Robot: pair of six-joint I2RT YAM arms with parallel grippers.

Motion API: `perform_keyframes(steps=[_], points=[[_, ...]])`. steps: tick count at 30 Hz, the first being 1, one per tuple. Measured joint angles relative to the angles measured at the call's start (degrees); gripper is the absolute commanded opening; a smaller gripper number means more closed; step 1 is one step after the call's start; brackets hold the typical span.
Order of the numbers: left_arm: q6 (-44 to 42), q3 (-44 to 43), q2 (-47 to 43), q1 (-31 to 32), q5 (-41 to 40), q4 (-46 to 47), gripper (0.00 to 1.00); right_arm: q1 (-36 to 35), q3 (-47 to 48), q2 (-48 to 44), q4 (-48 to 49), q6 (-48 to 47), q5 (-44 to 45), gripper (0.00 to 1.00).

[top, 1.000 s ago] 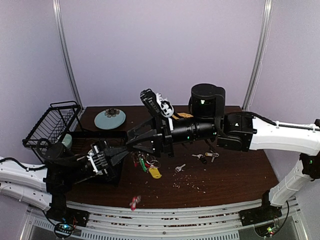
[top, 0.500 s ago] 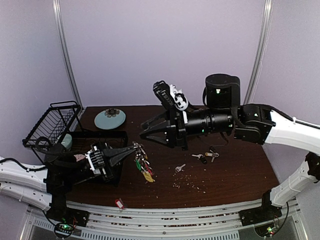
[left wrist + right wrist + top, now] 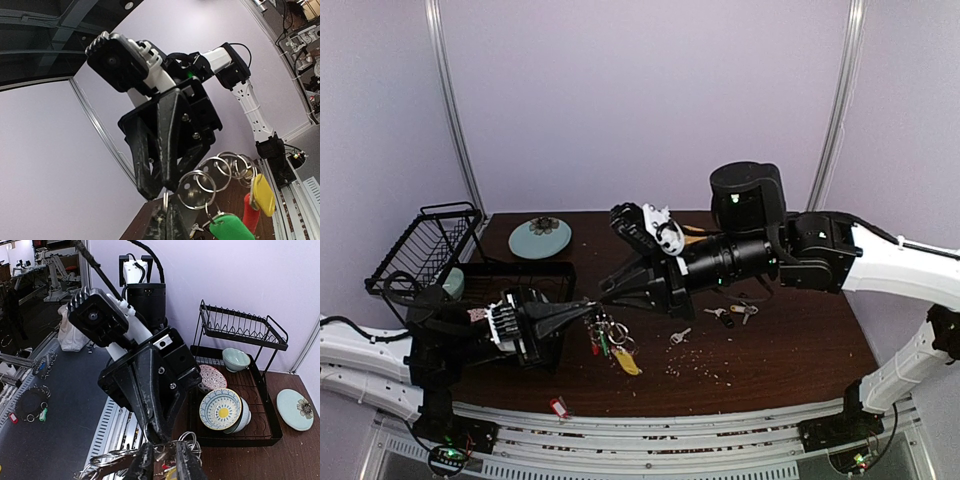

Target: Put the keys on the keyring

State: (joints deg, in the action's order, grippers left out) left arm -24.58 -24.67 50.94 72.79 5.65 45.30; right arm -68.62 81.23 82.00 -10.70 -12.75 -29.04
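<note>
My left gripper (image 3: 586,307) is shut on one ring of the keyring (image 3: 608,332), a bunch of silver rings with green, red and yellow tags that hangs to the table. In the left wrist view the left gripper's tips (image 3: 167,216) pinch a ring, and the other rings (image 3: 212,180) trail to the right. My right gripper (image 3: 605,292) points at the left one tip to tip. In the right wrist view the right gripper (image 3: 165,462) has its jaws narrowly apart, with rings (image 3: 187,442) between them. Loose keys (image 3: 680,336) (image 3: 731,315) lie on the table.
A black dish rack (image 3: 428,250) with bowls (image 3: 221,409) stands at the left. A teal plate (image 3: 540,238) sits at the back left. A red tag (image 3: 558,407) lies on the front rail. Crumbs (image 3: 695,368) are scattered on the table.
My right gripper pulled back up and right, then came back down to the left gripper's tip. The left gripper kept its hold and the bunch swung. The red tag slid left on the front rail.
</note>
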Motion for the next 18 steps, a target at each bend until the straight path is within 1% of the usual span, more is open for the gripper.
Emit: perform_keyframes(steps=[3,5,7,12,15,17,18], points=[[0.28,-0.31,0.00,0.00,0.00,0.02,0.00,-0.15,-0.94,0.00,0.74,-0.59,-0.15,0.22],[0.50,-0.31,0.07,0.00,-0.02,0.02,0.00,-0.15,-1.44,0.00,0.94,-0.87,-0.17,0.20],[0.68,-0.31,0.09,0.00,0.02,0.04,0.00,-0.17,-1.95,0.00,1.05,-0.98,-0.13,0.15],[1.14,-0.33,0.33,0.00,0.20,0.04,0.00,-0.57,-2.10,0.02,1.68,-1.09,-0.13,0.13],[1.55,-0.37,0.55,0.00,0.44,0.07,0.00,-0.85,-2.12,0.04,2.27,-1.09,-0.11,0.06],[1.92,-0.42,0.63,0.00,0.63,0.13,0.00,-0.94,-2.12,0.04,2.47,-1.36,-0.02,0.06],[2.08,-0.42,0.63,0.00,0.63,0.15,0.00,-0.94,-2.12,0.04,2.56,-1.49,0.07,0.08]])
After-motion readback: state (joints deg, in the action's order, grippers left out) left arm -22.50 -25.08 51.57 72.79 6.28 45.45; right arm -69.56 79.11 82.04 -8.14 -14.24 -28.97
